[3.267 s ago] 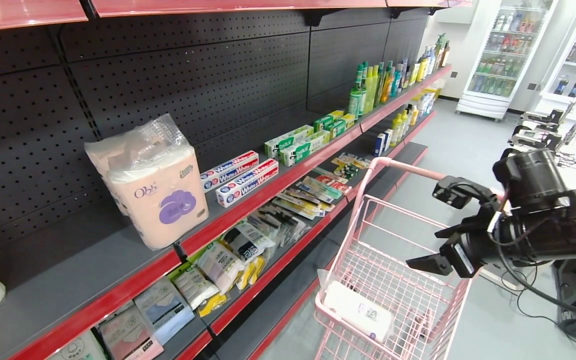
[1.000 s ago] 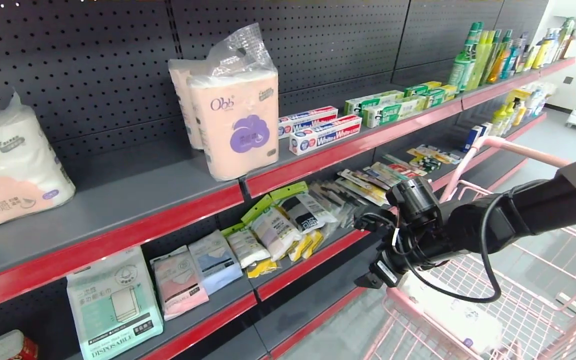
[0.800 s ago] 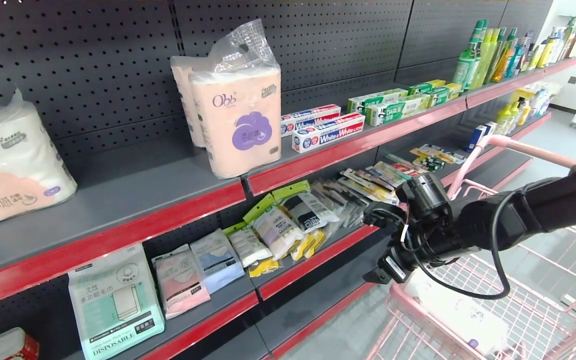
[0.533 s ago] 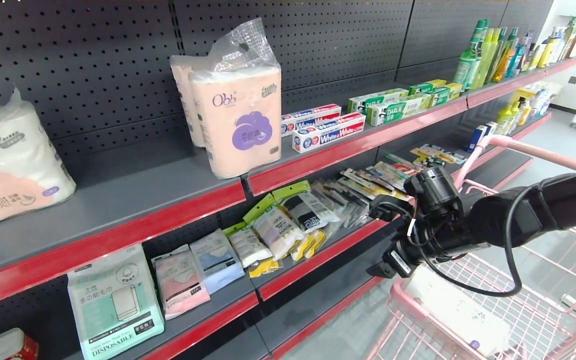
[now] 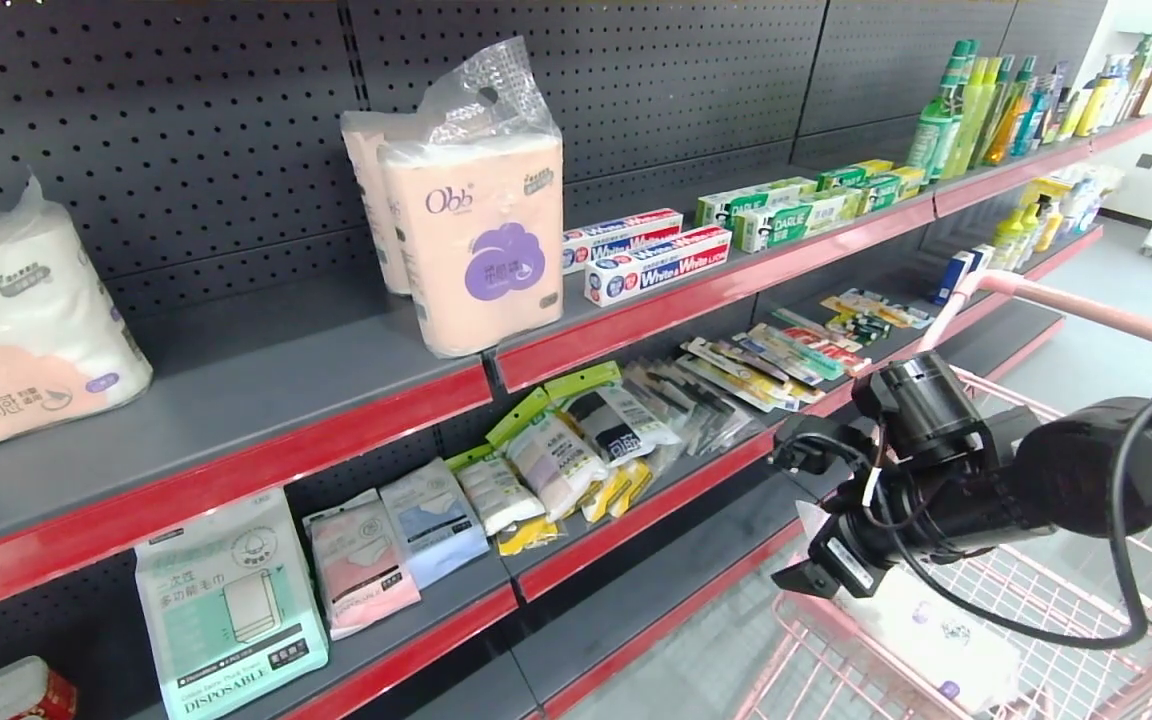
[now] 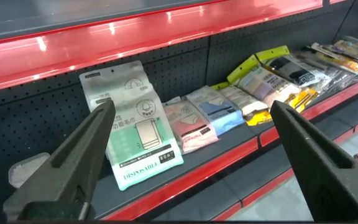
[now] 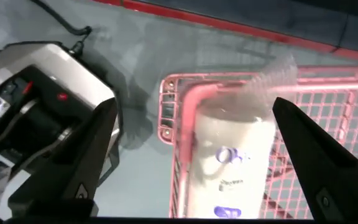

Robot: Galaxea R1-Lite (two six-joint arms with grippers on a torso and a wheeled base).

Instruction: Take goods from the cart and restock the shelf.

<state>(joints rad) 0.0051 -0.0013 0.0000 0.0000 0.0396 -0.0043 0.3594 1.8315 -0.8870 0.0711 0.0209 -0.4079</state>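
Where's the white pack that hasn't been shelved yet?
Head view, lower right: the pack lies in the pink cart, at the end opposite its handle, just under the right pincer.

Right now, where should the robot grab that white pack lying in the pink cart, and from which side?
Probably from above, across the middle of the white pack. It lies on its side by the end wall of the pink cart, so only its top is free. The right gripper hangs over it, jaws open wide.

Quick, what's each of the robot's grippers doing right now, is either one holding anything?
Left gripper: open, holding nothing.
Right gripper: open, empty, above the white pack in the pink cart.
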